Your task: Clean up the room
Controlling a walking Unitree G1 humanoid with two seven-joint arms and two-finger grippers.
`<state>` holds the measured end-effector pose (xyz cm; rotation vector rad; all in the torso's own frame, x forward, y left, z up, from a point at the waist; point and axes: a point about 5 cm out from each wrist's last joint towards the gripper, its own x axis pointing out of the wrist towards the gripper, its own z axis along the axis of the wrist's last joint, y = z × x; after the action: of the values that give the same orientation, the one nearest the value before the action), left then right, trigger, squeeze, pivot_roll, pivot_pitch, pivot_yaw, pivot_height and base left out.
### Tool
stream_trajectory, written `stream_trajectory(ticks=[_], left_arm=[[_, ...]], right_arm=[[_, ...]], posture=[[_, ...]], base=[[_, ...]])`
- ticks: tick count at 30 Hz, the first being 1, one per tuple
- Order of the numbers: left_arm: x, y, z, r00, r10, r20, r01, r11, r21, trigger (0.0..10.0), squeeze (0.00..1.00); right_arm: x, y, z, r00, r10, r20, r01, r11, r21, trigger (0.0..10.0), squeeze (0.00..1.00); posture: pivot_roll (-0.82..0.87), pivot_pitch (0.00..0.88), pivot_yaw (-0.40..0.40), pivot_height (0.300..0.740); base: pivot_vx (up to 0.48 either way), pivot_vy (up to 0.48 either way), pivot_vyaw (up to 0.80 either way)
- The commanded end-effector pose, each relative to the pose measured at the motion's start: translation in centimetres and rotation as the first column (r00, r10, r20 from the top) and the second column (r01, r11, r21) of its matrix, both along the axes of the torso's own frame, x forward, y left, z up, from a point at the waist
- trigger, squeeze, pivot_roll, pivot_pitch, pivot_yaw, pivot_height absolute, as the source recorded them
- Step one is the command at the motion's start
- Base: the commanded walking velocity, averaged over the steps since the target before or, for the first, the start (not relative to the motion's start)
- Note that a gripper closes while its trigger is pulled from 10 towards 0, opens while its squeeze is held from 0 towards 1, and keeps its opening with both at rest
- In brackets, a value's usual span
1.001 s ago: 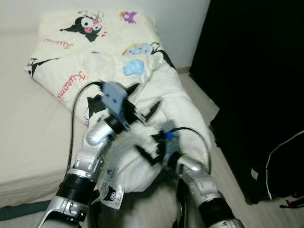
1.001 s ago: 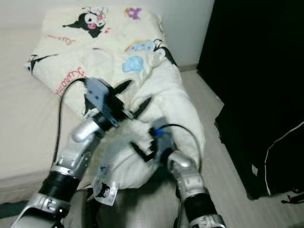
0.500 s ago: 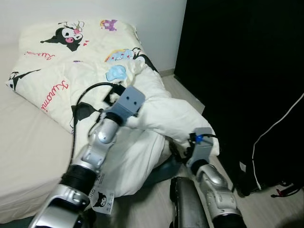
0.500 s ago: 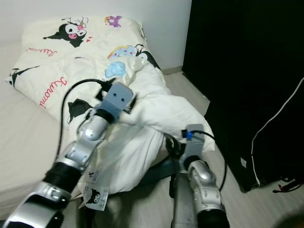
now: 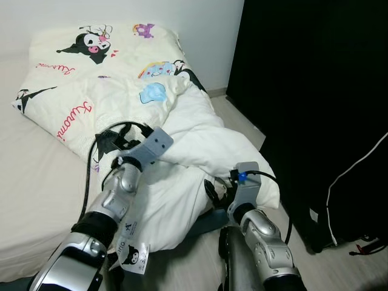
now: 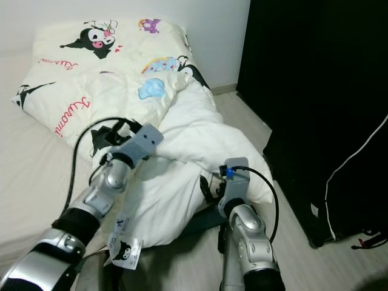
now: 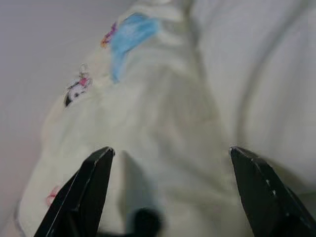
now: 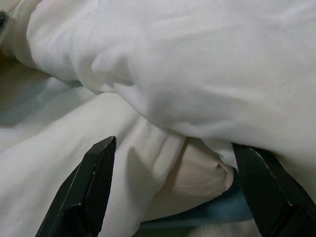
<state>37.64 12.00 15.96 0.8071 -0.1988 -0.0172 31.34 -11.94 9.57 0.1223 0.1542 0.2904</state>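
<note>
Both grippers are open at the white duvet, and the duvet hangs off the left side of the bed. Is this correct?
Not quite. The duvet hangs off the bed's right side, as the left eye view shows. The left gripper and right gripper are indeed open at it.

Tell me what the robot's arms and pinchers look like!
Both arms are shiny silver tubes with black bands. The left gripper and right gripper each have two long black pointy fingers. Each wrist carries a grey-blue box; the right one shows a tiny blue plug. Black cables loop from both.
</note>
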Motion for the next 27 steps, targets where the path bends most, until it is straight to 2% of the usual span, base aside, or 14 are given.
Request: stream_trajectory(ticks=[1,2,4,10,11,14,16,17,18,19,21,24,27], left_arm=[[0.0,-1.3,-0.2,0.999,-0.033,0.007,0.033,0.999,0.017,10.0,0.0],[0.0,-1.3,-0.2,0.999,-0.033,0.007,0.033,0.999,0.017,10.0,0.0],[0.0,-3.2,0.1,0.998,-0.065,0.015,0.065,0.998,0.019,10.0,0.0],[0.2,-4.2,0.6,0.995,-0.09,0.038,0.088,0.995,0.051,10.0,0.0],[0.2,-4.0,0.9,0.995,-0.077,0.069,0.071,0.993,0.093,10.0,0.0],[0.3,-3.8,1.1,0.993,-0.068,0.092,0.056,0.991,0.122,10.0,0.0],[0.6,-3.0,1.3,0.991,-0.02,0.134,-0.008,0.979,0.204,10.0,0.0],[0.6,-3.0,1.3,0.991,-0.02,0.134,-0.008,0.979,0.204,10.0,0.0],[0.9,-2.3,1.2,0.991,0.016,0.136,-0.051,0.964,0.26,10.0,0.0],[0.9,-2.3,1.2,0.991,0.016,0.136,-0.051,0.964,0.26,10.0,0.0],[1.0,-2.0,1.0,0.991,0.026,0.128,-0.061,0.959,0.277,10.0,0.0],[1.3,-0.4,-0.1,0.995,0.085,0.06,-0.1,0.939,0.33,10.0,0.0],[1.4,0.5,-0.8,0.994,0.109,0.013,-0.106,0.925,0.364,10.0,0.0]], right_arm=[[-0.3,-0.1,-0.4,1.0,-0.007,-0.017,0.007,1.0,-0.002,10.0,0.0],[-0.3,-0.1,-0.4,1.0,-0.007,-0.017,0.007,1.0,-0.002,10.0,0.0],[-0.3,-0.1,-0.3,1.0,-0.016,-0.016,0.016,1.0,0.0,10.0,0.0],[-0.3,0.1,-0.2,1.0,-0.016,-0.016,0.016,1.0,0.003,10.0,0.0],[-0.3,0.1,-0.2,1.0,-0.016,-0.015,0.016,1.0,0.005,10.0,0.0],[-0.3,0.2,-0.1,1.0,-0.016,-0.014,0.016,1.0,0.006,10.0,0.0],[-0.3,0.2,-0.1,1.0,-0.016,-0.012,0.016,1.0,0.009,10.0,0.0],[-0.3,0.2,-0.1,1.0,-0.016,-0.012,0.016,1.0,0.009,10.0,0.0],[-0.3,0.3,0.0,1.0,-0.016,-0.011,0.016,1.0,0.011,10.0,0.0],[-0.3,0.3,0.0,1.0,-0.016,-0.011,0.016,1.0,0.011,10.0,0.0],[-0.3,0.3,0.0,1.0,-0.016,-0.011,0.016,1.0,0.012,10.0,0.0],[-0.3,0.3,0.0,1.0,-0.019,-0.011,0.019,1.0,0.014,10.0,0.0],[-0.3,0.3,0.0,1.0,-0.022,-0.011,0.022,1.0,0.015,10.0,0.0]], posture=[[-0.12,0.162,0.018,0.431],[-0.12,0.162,0.018,0.431],[-0.13,0.16,0.021,0.431],[-0.13,0.161,0.025,0.431],[-0.13,0.161,0.026,0.431],[-0.13,0.161,0.026,0.431],[-0.13,0.161,0.026,0.431],[-0.13,0.161,0.026,0.431],[-0.13,0.162,0.027,0.431],[-0.13,0.162,0.027,0.431],[-0.13,0.162,0.027,0.431],[-0.13,0.163,0.027,0.431],[-0.13,0.162,0.028,0.431]], base=[[0.0,0.0,0.0],[0.0,0.0,0.0],[0.0,0.0,0.0],[0.0,0.0,0.0],[0.0,0.0,0.0],[0.0,0.0,0.0],[0.0,0.0,0.0],[0.0,0.0,0.0],[0.0,0.0,0.0],[0.0,0.0,0.0],[0.0,0.0,0.0],[0.0,0.0,0.0],[0.0,0.0,0.0]])
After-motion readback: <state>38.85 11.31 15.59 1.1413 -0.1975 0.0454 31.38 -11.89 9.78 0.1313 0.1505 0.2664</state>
